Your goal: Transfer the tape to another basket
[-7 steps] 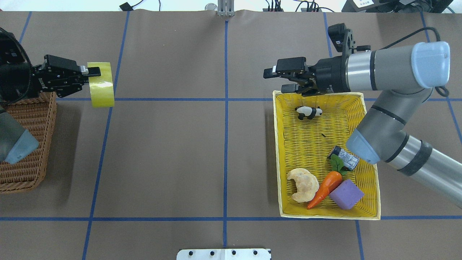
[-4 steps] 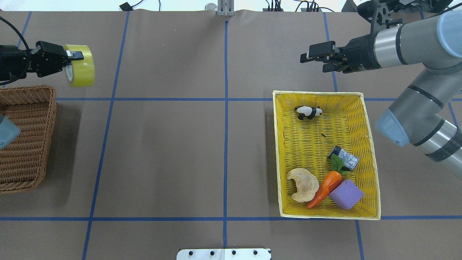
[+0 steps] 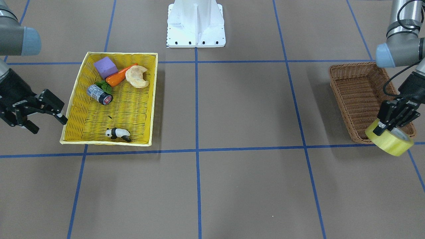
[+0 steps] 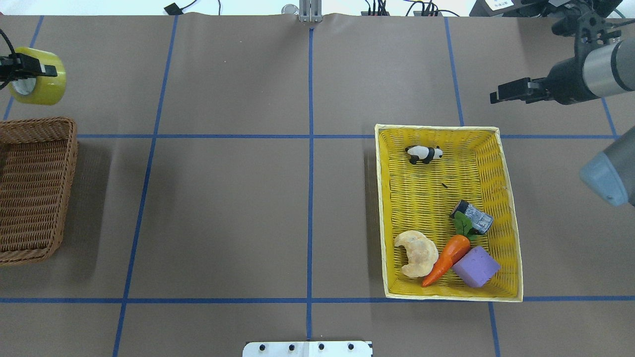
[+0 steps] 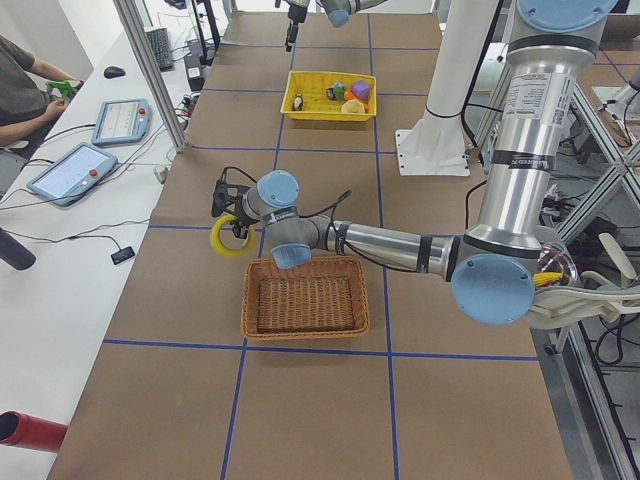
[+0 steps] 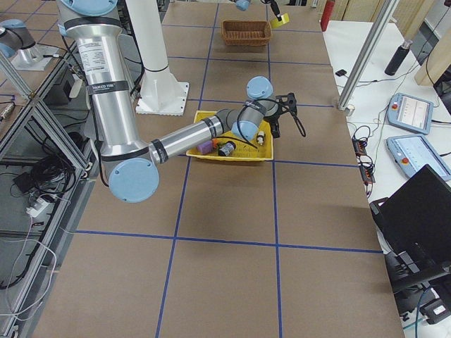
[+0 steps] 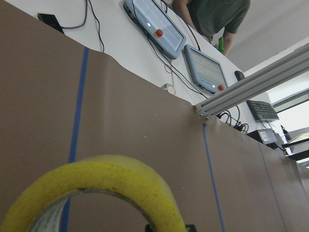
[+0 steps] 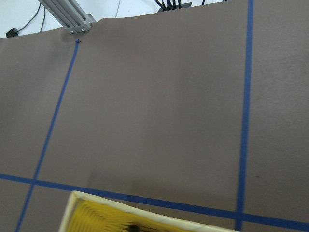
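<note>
Brown tabletop (image 4: 223,198); tape (image 3: 391,144), pinched in left gripper (image 3: 381,128), now farther left beyond basket (image 3: 357,99); right gripper (image 3: 48,124), jaws spread, farther right

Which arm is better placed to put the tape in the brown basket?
Left. The left gripper holds the tape just beside the brown basket; the right gripper is open and empty, far off by the yellow tray.

Bright, even overhead light; soft shadow beside the basket (image 4: 34,193); tape (image 7: 106,176) slightly blurred in close-up.
</note>
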You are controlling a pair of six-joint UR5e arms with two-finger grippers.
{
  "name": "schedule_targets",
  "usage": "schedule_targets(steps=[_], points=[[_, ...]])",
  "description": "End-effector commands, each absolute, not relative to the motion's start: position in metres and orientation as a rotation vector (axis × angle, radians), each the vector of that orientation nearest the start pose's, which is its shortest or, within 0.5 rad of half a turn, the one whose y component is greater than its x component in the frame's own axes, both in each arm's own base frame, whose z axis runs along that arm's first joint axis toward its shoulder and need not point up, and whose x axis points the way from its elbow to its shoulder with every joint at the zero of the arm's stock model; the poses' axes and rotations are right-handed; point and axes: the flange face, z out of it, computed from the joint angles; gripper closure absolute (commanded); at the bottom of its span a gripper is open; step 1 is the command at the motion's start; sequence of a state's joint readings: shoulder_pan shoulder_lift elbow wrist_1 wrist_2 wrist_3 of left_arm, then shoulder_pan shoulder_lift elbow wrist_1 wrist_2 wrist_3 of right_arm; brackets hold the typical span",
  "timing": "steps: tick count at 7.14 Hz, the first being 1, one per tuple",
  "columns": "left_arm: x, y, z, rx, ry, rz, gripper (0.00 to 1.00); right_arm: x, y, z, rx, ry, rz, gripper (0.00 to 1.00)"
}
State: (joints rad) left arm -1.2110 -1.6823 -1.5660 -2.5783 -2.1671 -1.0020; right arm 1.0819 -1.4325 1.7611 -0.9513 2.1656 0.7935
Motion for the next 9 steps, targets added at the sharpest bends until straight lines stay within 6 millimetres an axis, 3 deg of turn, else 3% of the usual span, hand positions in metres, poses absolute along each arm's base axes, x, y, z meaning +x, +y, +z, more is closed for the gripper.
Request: schedule_targets(steps=[1,3,4,5,6,8,9], points=[[0.102,-0.508,0.521,0.355,0.905,-0.111,1.00,-0.132,-0.522,0.485,0.360,-0.847,-0.181,0.01],[0.105,-0.470,0.595,0.166,0.786,-0.056,1.00,-0.098,-0.516,0.523,0.276,-0.814,-0.287,0.00],[0.128,-0.468,0.602,0.133,0.786,-0.024,1.00,-0.085,-0.515,0.534,0.258,-0.793,-0.307,0.00],[0.148,-0.470,0.593,0.123,0.799,0.009,1.00,-0.086,-0.516,0.536,0.251,-0.786,-0.307,0.00],[0.153,-0.479,0.581,0.109,0.805,0.009,1.00,-0.087,-0.518,0.537,0.248,-0.786,-0.306,0.00],[0.165,-0.476,0.586,0.092,0.801,0.026,1.00,-0.087,-0.519,0.537,0.242,-0.787,-0.293,0.00],[0.180,-0.471,0.586,0.085,0.800,0.056,1.00,-0.087,-0.518,0.537,0.242,-0.789,-0.291,0.00]])
